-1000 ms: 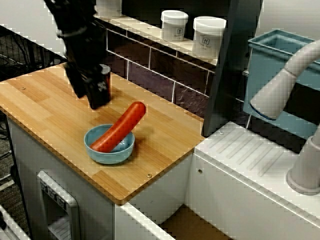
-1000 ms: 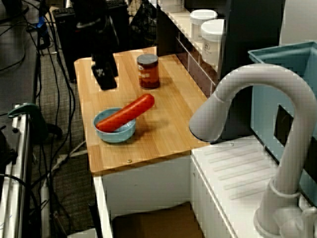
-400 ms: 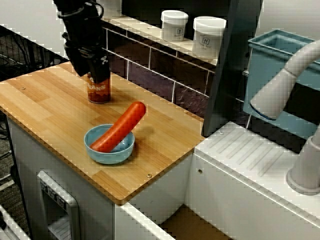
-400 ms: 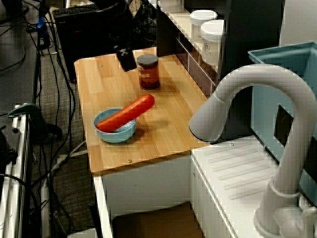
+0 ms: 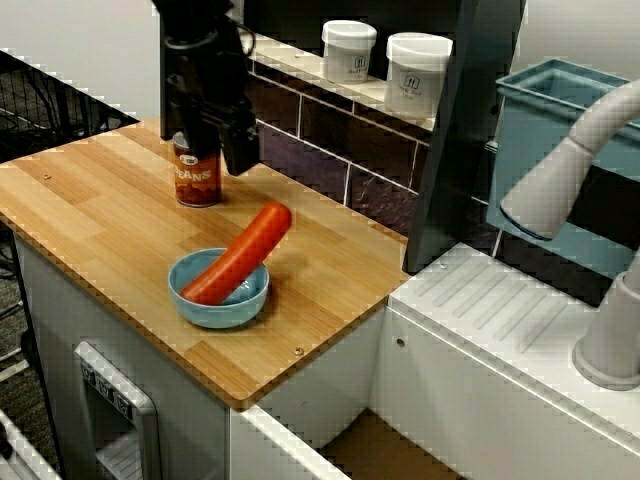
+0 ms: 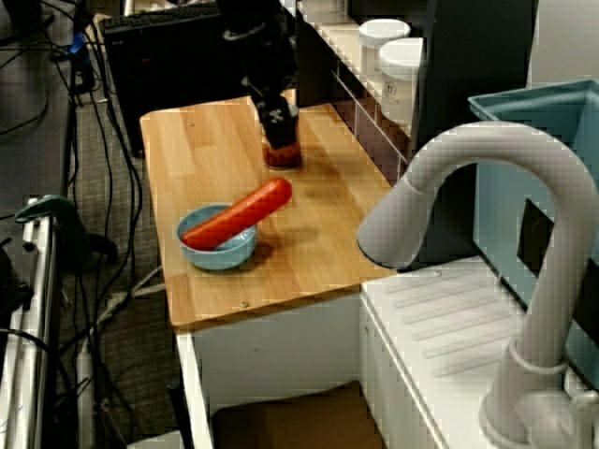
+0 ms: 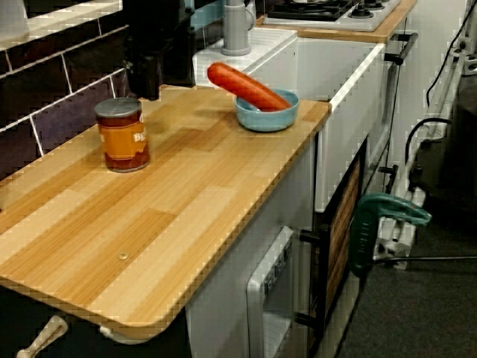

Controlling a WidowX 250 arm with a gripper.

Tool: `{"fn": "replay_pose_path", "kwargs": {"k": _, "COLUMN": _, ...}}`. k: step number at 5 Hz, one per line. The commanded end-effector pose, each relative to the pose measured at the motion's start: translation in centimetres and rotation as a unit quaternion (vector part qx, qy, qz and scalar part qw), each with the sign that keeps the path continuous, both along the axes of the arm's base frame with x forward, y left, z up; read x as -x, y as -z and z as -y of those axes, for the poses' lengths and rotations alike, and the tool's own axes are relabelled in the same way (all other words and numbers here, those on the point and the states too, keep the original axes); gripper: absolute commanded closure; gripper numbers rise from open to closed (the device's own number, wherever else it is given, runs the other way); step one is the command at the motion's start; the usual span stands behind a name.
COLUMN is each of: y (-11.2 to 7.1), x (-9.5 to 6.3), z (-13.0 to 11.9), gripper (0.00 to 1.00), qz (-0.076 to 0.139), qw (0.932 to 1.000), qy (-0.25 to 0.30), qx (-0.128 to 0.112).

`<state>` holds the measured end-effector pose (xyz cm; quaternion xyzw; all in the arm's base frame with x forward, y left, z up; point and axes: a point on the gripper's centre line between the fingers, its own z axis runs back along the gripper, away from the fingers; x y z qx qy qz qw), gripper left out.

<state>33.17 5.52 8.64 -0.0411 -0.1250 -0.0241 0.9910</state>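
Can [image 5: 197, 180] upright on wooden counter [image 5: 90, 215], close to back edge beside dark tile wall [image 5: 300, 135], in the half of that edge away from the sink. Orange label and metal lid, clearest in the low view along the counter [image 7: 122, 136]. Judged rigid and not fragile, and probably weighty if full. Round wall and smooth label likely slippery. Best taken across the label at mid-height, fingers on opposite sides, below the top rim. Likely to tip if taken high.

Gripper [image 5: 215, 150] black, hanging just over and beside can, on the sink side. Hides most of can in the view from the sink side [image 6: 278, 120], only base showing there. Touching or just clear: cannot tell. Fingers spread wide, though merging into one dark mass.

Blue bowl [image 5: 220, 315] nearer front edge, toward sink-end corner, well apart from can. Red sausage [image 5: 240, 255] lying slanted in bowl, upper end overhanging rim toward back edge. White jars [image 5: 349, 50] on ledge above tiles. Grey faucet [image 5: 560, 180] beyond counter's sink end.
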Motion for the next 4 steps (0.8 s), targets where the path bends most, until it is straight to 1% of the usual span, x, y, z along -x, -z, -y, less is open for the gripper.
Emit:
{"fn": "replay_pose_path", "kwargs": {"k": 1, "y": -1.2, "x": -0.2, "z": 1.2, "gripper": 0.0, "qz": 0.011, "qw": 0.9999, "qy": 0.011, "qx": 0.004}}
{"fn": "replay_pose_path", "kwargs": {"k": 2, "y": -0.4, "x": -0.6, "z": 1.2, "gripper": 0.0, "qz": 0.011, "qw": 0.9999, "qy": 0.005, "qx": 0.0}}
{"fn": "replay_pose_path", "kwargs": {"k": 3, "y": 0.4, "x": -0.6, "z": 0.4, "gripper": 1.0, "qz": 0.018, "qw": 0.9997, "qy": -0.014, "qx": -0.006}}
{"fn": "replay_pose_path", "kwargs": {"k": 4, "y": 0.7, "x": -0.9, "z": -0.4, "gripper": 1.0, "qz": 0.018, "qw": 0.9994, "qy": -0.028, "qx": -0.004}}
